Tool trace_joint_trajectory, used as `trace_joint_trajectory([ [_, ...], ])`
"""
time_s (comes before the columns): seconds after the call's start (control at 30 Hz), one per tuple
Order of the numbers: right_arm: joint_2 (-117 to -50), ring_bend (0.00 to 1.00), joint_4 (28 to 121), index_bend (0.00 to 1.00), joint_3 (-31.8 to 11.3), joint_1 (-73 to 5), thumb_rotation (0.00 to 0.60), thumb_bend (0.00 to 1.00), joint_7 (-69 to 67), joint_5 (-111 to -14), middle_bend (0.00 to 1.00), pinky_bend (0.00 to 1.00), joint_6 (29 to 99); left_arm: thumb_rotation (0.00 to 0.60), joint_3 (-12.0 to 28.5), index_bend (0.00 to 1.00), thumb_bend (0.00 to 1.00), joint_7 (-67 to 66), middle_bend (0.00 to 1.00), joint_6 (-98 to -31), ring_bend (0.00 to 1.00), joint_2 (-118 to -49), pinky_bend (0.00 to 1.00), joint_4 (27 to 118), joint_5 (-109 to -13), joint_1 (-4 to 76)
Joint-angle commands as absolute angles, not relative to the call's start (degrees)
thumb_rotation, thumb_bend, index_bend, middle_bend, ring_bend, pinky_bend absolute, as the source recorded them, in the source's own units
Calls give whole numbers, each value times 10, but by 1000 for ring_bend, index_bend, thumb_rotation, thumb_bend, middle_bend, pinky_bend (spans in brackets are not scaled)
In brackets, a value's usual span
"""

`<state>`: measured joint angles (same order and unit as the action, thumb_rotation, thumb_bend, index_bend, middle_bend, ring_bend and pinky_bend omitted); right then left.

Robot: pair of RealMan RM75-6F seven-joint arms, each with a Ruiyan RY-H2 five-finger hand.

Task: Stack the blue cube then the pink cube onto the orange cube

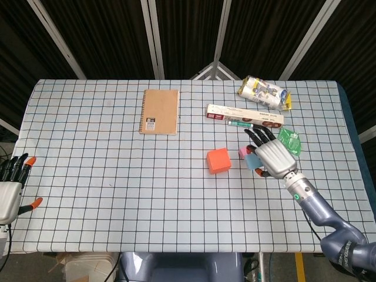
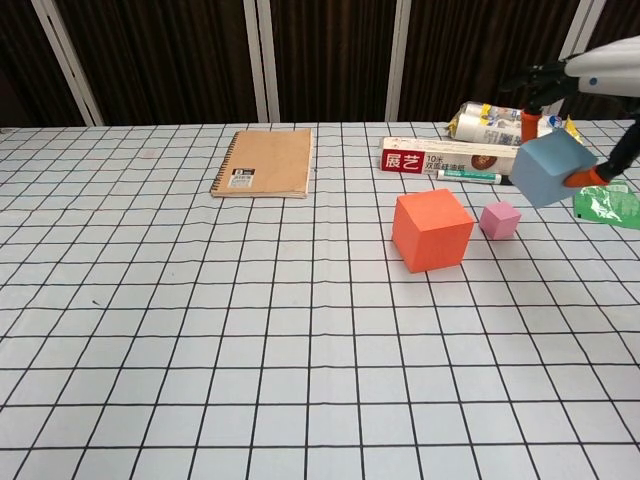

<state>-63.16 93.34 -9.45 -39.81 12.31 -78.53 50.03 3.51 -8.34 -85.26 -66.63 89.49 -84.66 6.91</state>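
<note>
Gripping blue cube [image 2: 546,168] aloft, right hand [image 1: 272,155] near pink cube [image 2: 500,219]

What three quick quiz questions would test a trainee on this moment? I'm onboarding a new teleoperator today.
1. True or false: the blue cube rests on the table.
2. Which hand holds the blue cube? A) left hand B) right hand
3. Fill in: the pink cube sits on the table beside the ____ cube.

Key:
1. False; it is held up in the air.
2. B
3. orange; the orange cube has nothing on top.
</note>
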Motion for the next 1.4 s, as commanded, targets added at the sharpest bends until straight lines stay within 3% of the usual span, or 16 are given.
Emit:
trace_joint_trajectory([
  [0.03, -634, 0, 914, 492, -94, -436, 600, 501, 117, -818, 0, 0, 456, 600, 37, 47, 114, -62, 0, -868, 0, -671, 0, 878, -857, 66],
  [0.4, -656, 0, 925, 507, -118, -493, 600, 500, 85, -748, 0, 0, 381, 600, 37, 47, 113, -41, 0, -871, 0, -677, 0, 857, -864, 67],
  [0.63, -629, 0, 942, 518, -139, -521, 600, 521, 85, -661, 0, 0, 352, 600, 38, 47, 113, -49, 0, -868, 0, -672, 0, 868, -857, 66],
  [1.03, -651, 0, 939, 520, -127, -562, 600, 524, 128, -536, 0, 0, 355, 600, 39, 47, 114, -45, 0, -883, 0, -674, 0, 864, -865, 61],
  [1.4, -696, 0, 940, 522, -117, -579, 600, 524, 142, -505, 0, 0, 389, 600, 41, 47, 114, -52, 0, -875, 0, -673, 0, 868, -856, 62],
])
